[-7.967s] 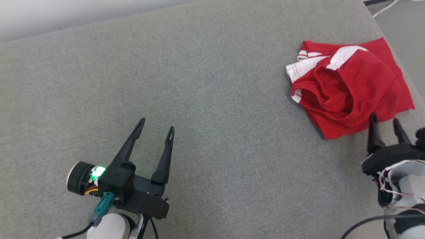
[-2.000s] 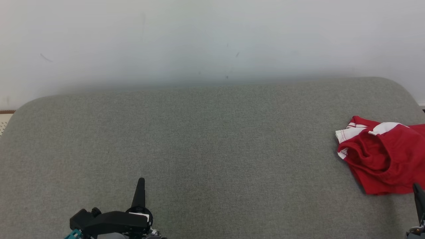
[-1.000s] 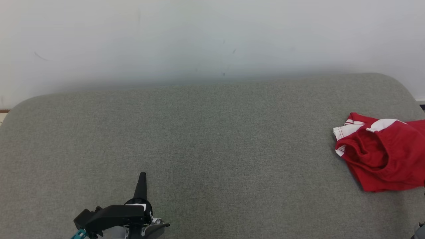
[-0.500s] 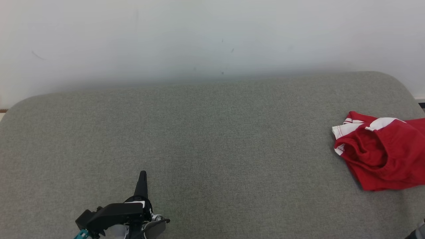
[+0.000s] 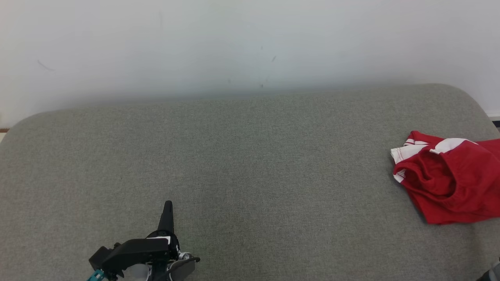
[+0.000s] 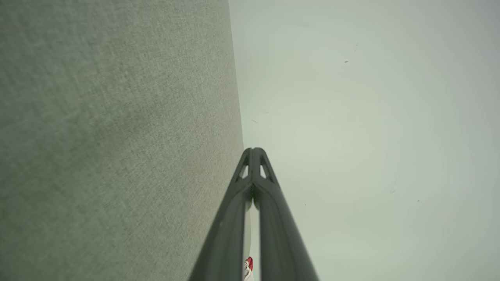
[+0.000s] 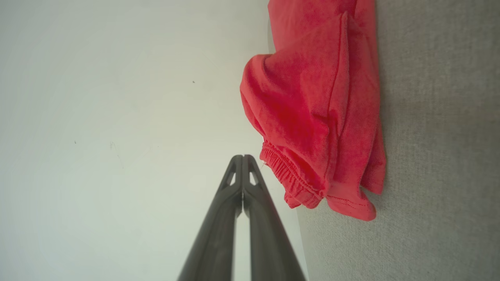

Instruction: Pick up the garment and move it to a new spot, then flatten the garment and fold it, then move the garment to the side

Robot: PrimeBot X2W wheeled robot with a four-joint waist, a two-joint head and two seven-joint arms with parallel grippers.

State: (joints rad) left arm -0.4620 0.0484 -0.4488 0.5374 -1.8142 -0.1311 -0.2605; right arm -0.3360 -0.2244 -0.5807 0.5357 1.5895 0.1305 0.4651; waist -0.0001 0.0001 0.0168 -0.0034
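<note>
grey surface (image 5: 250,164) below pale wall (image 5: 250,39), left gripper (image 5: 167,207) low at near left, fingers pressed together, empty, red garment (image 5: 449,183) bunched at right edge, right gripper (image 7: 243,158) just beside it, fingers together, empty

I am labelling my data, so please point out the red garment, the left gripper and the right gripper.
red garment (image 5: 457,181), head view, on its crumpled red middle.
left gripper (image 6: 254,154), left wrist view, at the shut fingertips.
right gripper (image 7: 242,160), right wrist view, at the shut fingertips.
</note>
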